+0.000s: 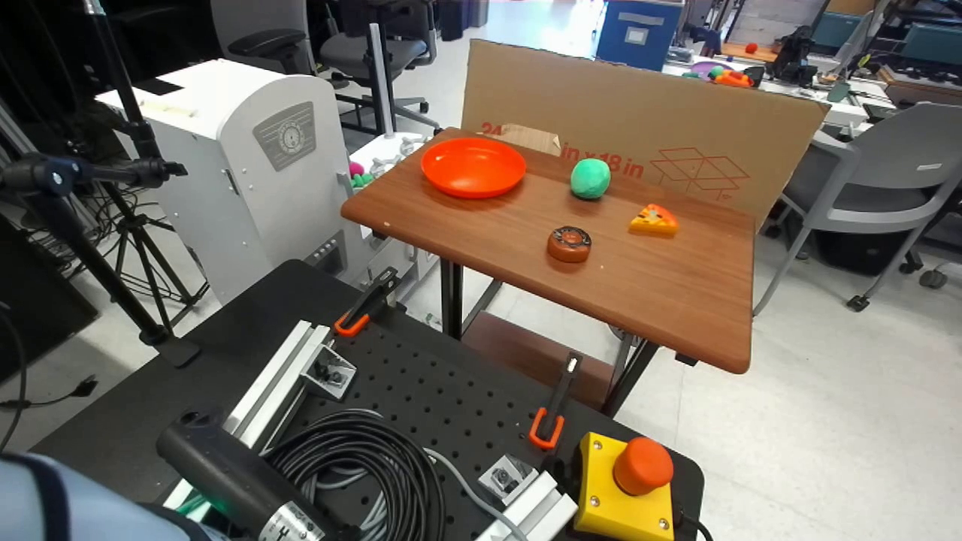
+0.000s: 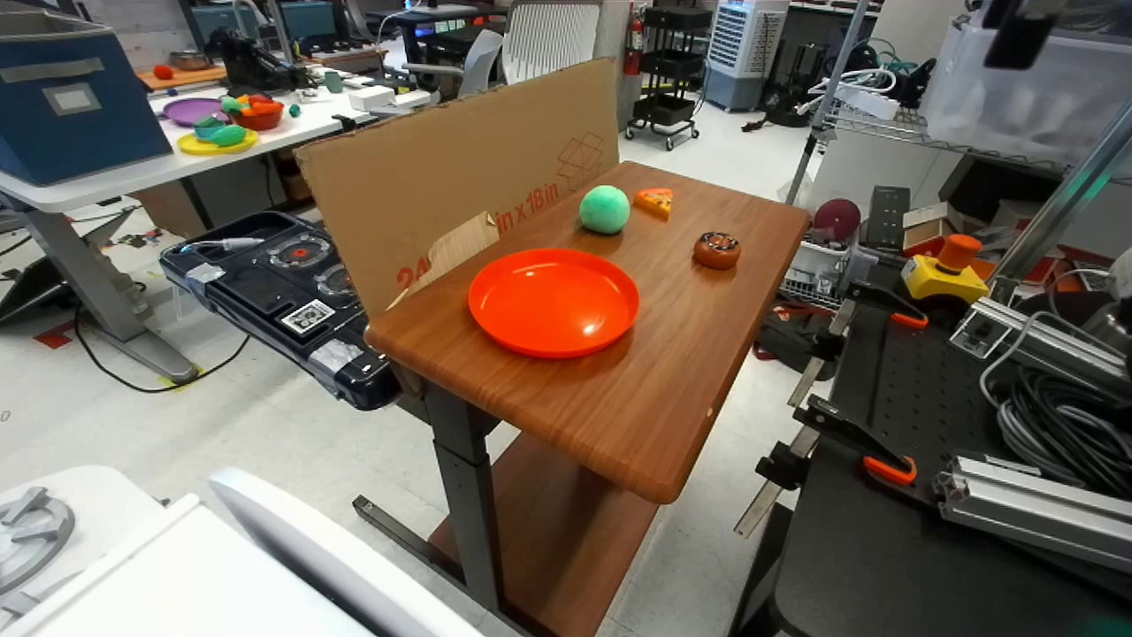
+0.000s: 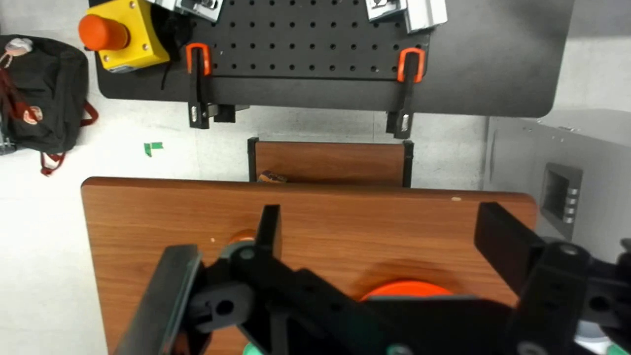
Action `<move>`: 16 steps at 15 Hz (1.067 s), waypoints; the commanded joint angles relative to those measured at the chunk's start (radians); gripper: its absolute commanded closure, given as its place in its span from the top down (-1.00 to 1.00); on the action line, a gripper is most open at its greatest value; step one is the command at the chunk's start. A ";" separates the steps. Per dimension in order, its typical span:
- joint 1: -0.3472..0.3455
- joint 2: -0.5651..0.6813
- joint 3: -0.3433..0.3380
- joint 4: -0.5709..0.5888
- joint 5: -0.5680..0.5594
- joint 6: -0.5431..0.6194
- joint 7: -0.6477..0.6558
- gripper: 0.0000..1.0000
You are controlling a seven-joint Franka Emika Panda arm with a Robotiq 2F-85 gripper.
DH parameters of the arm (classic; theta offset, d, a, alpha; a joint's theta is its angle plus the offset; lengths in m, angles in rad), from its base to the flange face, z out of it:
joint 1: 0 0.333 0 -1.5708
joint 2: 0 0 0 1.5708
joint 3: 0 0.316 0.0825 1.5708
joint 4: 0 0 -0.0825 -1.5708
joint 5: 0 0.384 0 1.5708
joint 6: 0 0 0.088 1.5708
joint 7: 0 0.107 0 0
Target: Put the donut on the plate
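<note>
The donut (image 1: 569,245) is a small brown ring with a dark top, lying on the wooden table; it also shows in an exterior view (image 2: 716,251). In the wrist view only its edge (image 3: 241,236) shows behind the left finger. The plate (image 1: 473,169) is round, shallow and orange-red, on the same table near its end, and shows in an exterior view (image 2: 554,303). In the wrist view its rim (image 3: 409,288) peeks past the gripper body. My gripper (image 3: 384,224) is open with nothing between its fingers, above the table. An exterior view shows a fingertip at its top edge.
A green ball (image 1: 590,178) and an orange-yellow toy piece (image 2: 654,203) lie on the table (image 1: 661,293). A cardboard sheet (image 1: 639,120) stands along its far edge. A black base bench (image 3: 315,91) with clamps and a yellow emergency-stop box (image 1: 627,488) stands across a gap.
</note>
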 commanded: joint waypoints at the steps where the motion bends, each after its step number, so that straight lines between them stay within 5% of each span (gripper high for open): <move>1: -0.056 0.111 -0.064 0.069 -0.063 0.075 -0.040 1.00; 10: -0.121 0.385 -0.198 0.152 -0.043 0.360 -0.145 1.00; 16: -0.139 0.597 -0.238 0.258 -0.025 0.425 -0.212 1.00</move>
